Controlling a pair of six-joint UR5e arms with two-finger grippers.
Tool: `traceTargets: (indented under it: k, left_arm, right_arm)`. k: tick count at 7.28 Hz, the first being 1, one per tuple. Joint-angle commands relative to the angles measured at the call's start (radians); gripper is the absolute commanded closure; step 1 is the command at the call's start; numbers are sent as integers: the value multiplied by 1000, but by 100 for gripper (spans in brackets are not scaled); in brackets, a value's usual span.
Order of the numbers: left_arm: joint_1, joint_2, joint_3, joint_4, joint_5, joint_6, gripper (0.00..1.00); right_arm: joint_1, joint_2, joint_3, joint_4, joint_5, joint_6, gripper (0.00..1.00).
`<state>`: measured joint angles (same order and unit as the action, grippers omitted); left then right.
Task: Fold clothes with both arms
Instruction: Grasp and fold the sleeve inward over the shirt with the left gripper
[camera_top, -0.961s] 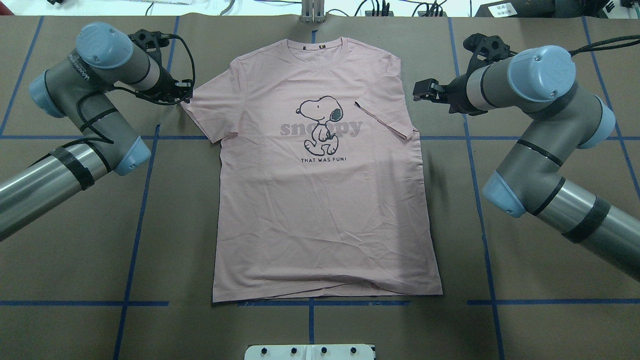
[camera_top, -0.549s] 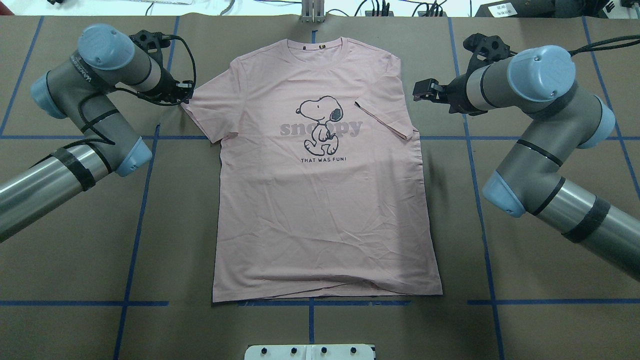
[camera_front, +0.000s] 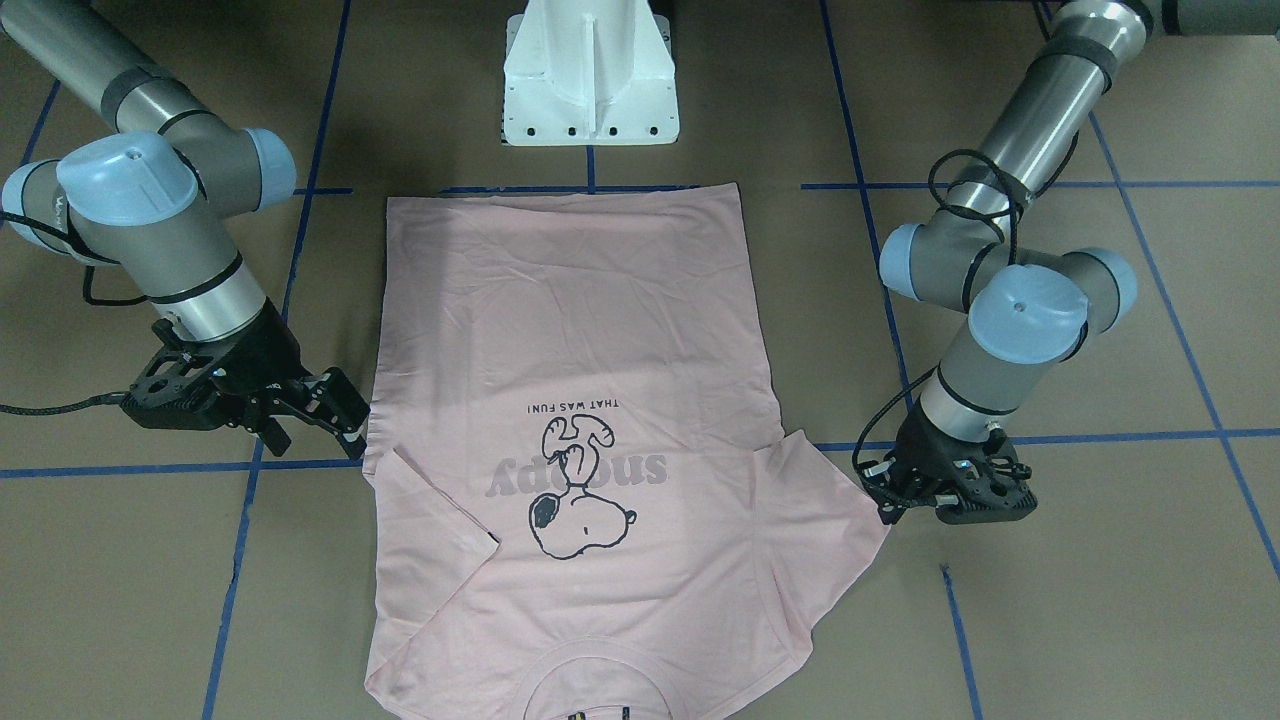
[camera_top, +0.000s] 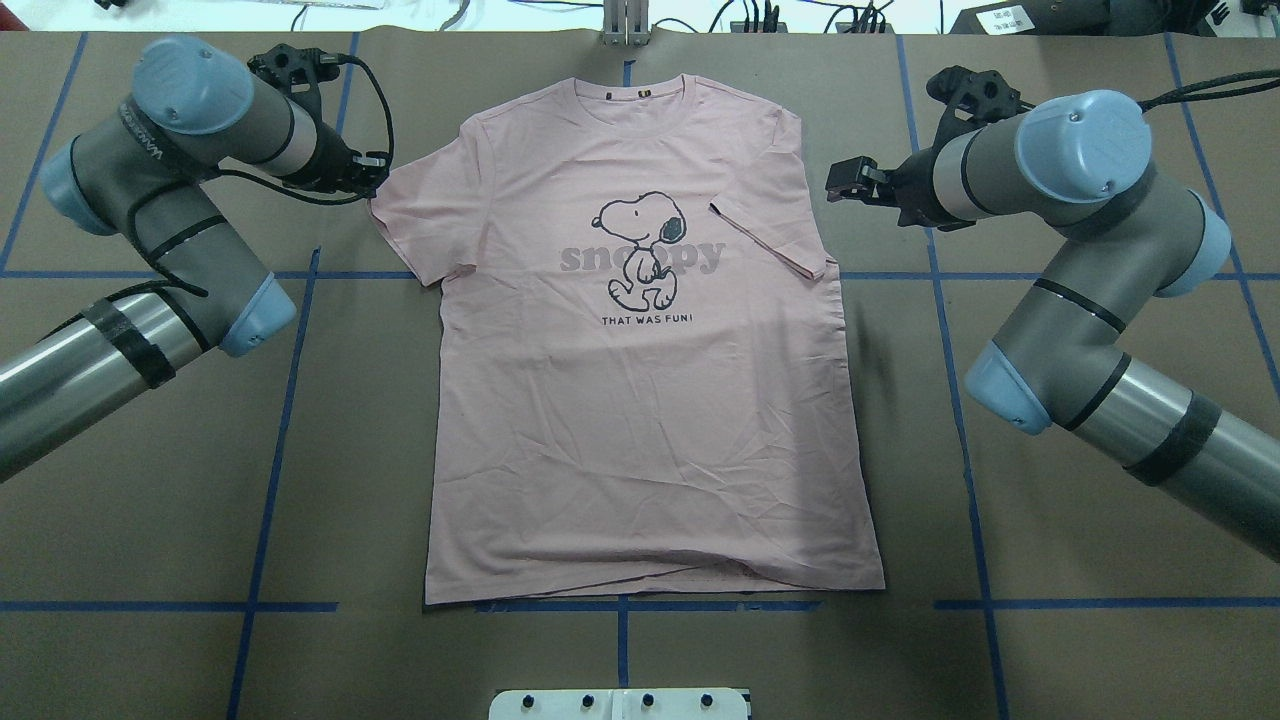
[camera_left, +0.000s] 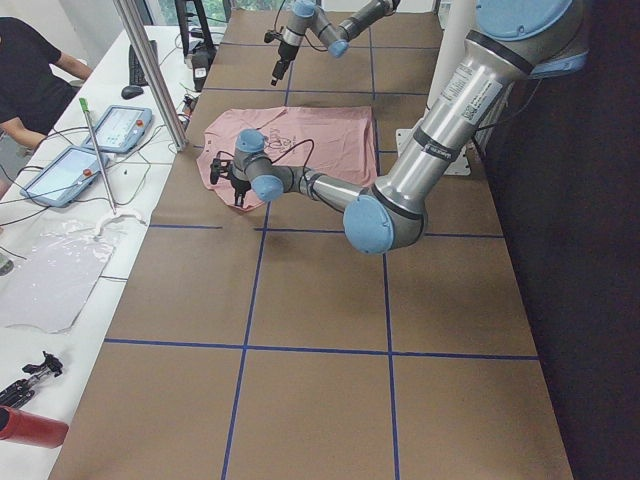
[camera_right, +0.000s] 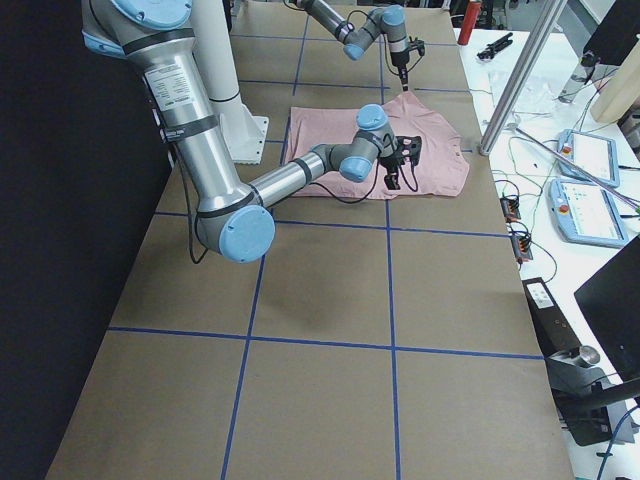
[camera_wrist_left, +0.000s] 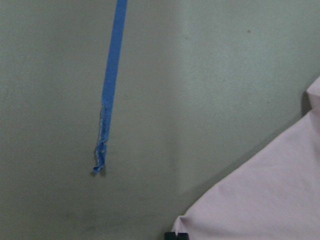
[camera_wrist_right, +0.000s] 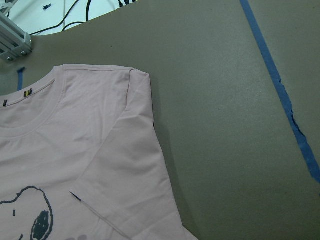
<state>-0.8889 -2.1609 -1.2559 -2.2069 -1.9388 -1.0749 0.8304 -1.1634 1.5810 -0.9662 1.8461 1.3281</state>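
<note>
The pale pink T-shirt lies flat with its Snoopy print up and its collar at the far edge. One sleeve is folded in over the chest. The other sleeve lies spread out. My left gripper is at the tip of that spread sleeve and looks shut on it, with the corner drawn up slightly. In the left wrist view the sleeve, bare table and a strip of blue tape show. My right gripper hovers open beside the shirt's other shoulder, off the cloth.
The white pedestal base stands behind the shirt's hem. Blue tape lines cross the brown table. A metal post rises at the far edge. Beyond it, a bench holds tablets, and a person sits there.
My left gripper has shifted a little toward the table's far edge, and the sleeve tip has gone with it. The right arm has not moved.
</note>
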Motion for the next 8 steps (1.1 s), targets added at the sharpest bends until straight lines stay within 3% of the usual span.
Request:
traceTargets:
  k: [1, 3, 6, 8]
  left_arm:
    - [49, 10, -178, 134, 7, -142, 100]
    - [152, -63, -191, 205, 79, -244, 100]
    - [156, -285, 129, 170, 150, -255, 100]
    - [148, -287, 153, 119, 159, -258, 100]
  right_arm:
    - [1, -12, 0, -6, 48, -1, 0]
    - [0, -24, -1, -2, 39, -6, 0]
    - [-2, -25, -9, 0, -8, -12, 0]
    - [-4, -25, -9, 0, -8, -13, 0]
